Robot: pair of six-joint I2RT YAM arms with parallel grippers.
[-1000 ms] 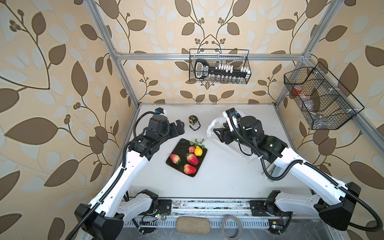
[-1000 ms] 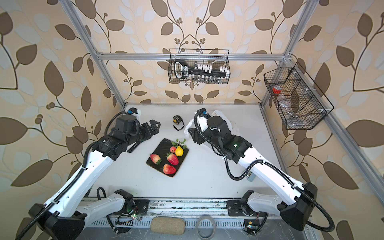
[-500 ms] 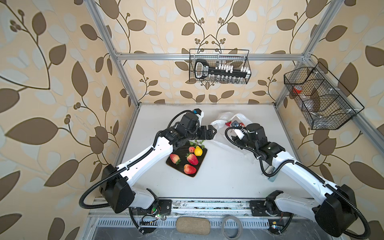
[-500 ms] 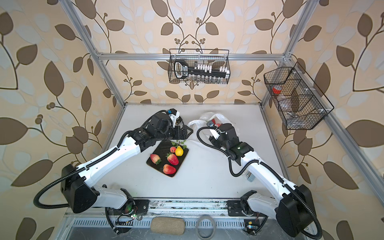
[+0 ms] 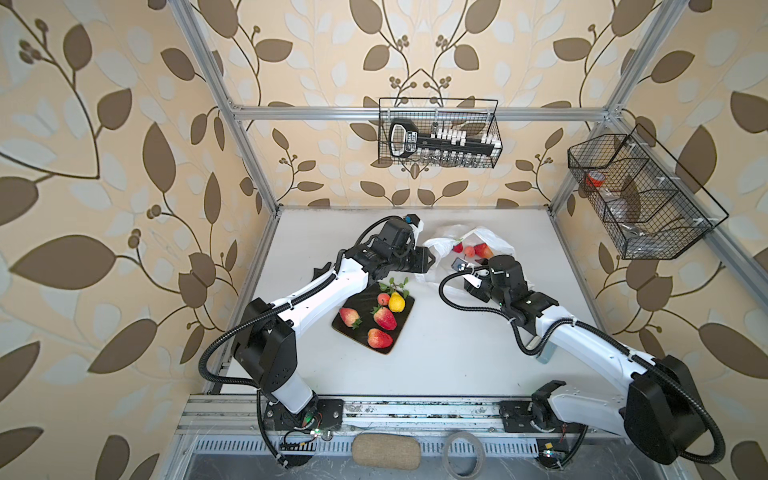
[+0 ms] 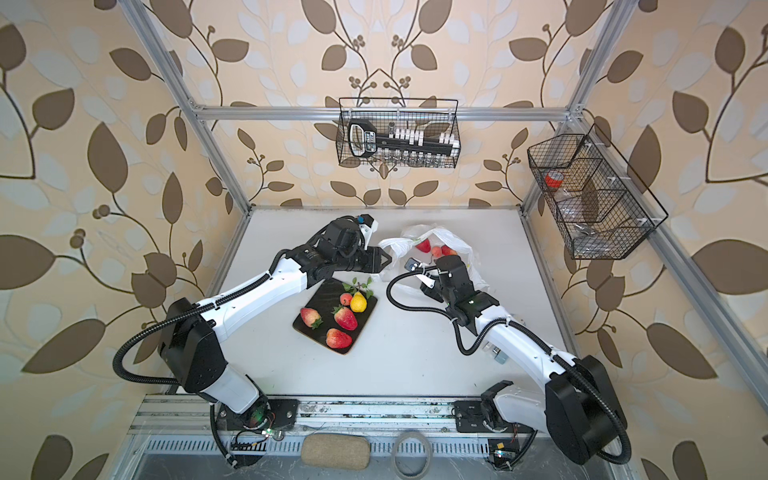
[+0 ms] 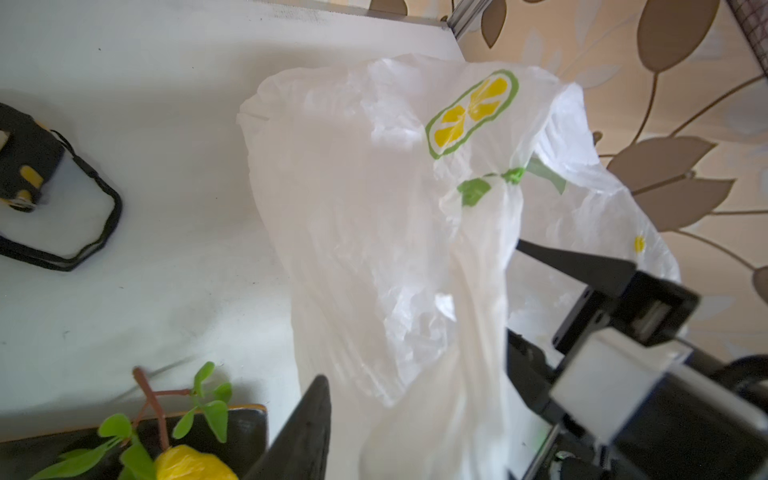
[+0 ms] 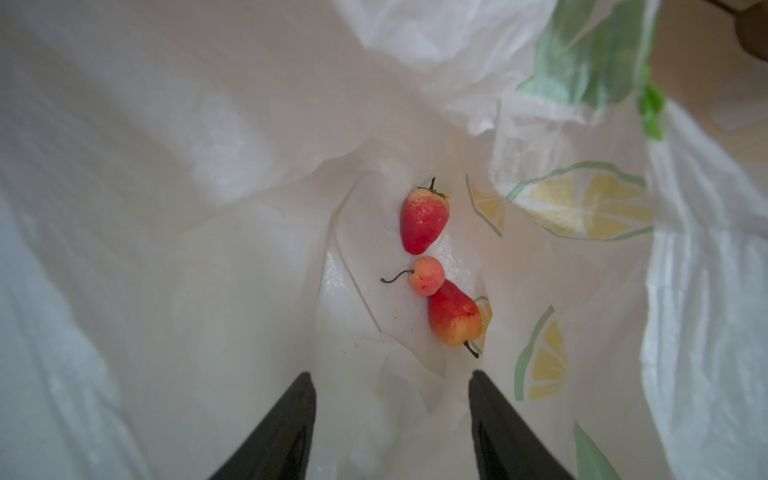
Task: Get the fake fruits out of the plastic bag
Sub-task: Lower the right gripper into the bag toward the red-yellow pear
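Three fake fruits (image 8: 426, 276) lie inside the plastic bag (image 5: 496, 243), far-centre on the tabletop (image 5: 457, 357). We see the right claw (image 8: 390, 376) spread, empty, pointing into its mouth; the left claw (image 7: 419, 311), arm outstretched, straddles the bag's left edge, and whether it pinches, we cannot tell.

Left arm extended forward toward the centre, left gripper (image 7: 419, 311) turned sideways, jaws stood partly apart, grip unclear, right arm bent at the elbow, right gripper (image 8: 390, 374) tilted downward, jaws stood parted, empty.
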